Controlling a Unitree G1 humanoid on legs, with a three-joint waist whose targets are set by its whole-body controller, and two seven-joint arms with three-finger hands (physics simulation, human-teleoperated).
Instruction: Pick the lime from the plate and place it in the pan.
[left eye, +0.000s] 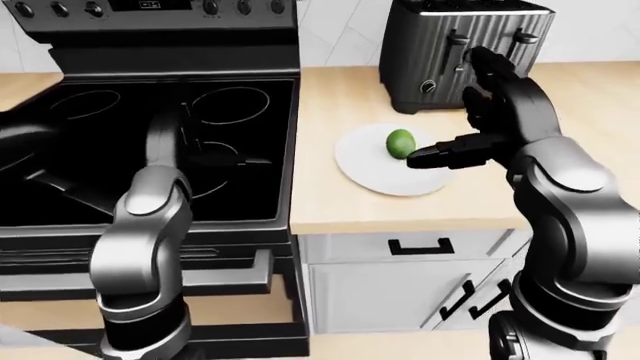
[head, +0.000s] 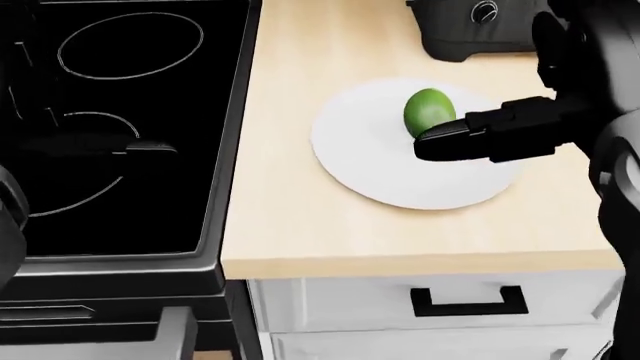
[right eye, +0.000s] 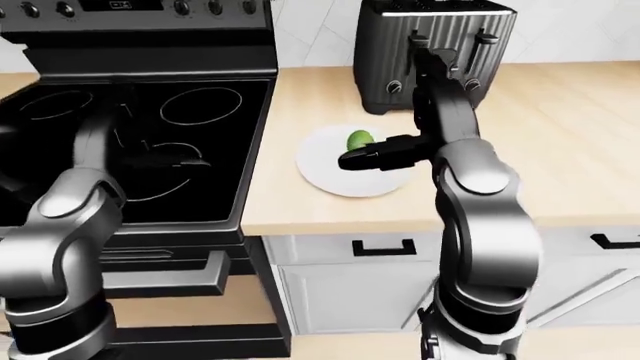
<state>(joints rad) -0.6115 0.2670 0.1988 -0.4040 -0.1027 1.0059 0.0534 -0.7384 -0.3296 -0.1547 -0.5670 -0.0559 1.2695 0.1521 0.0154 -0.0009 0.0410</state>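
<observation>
My right hand (head: 470, 139) open wide – fingers beside the lime (head: 428, 109), on the plate (head: 380, 161), near the counter (head: 300, 217) edge.

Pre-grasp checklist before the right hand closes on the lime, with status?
1. Lime on plate: ok.
2. Right hand at the lime: ok, fingers reach in from the view's right and overlap its lower right edge.
3. Fingers closed round the lime: not ok, hand open, nothing held.
4. Contact between fingertip and lime: cannot tell.
5. Pan in view as the drop target: not ok, only dark shapes at the stove's left edge, unclear.
6. Left hand clear of the plate: ok, it hangs over the stove.
</observation>
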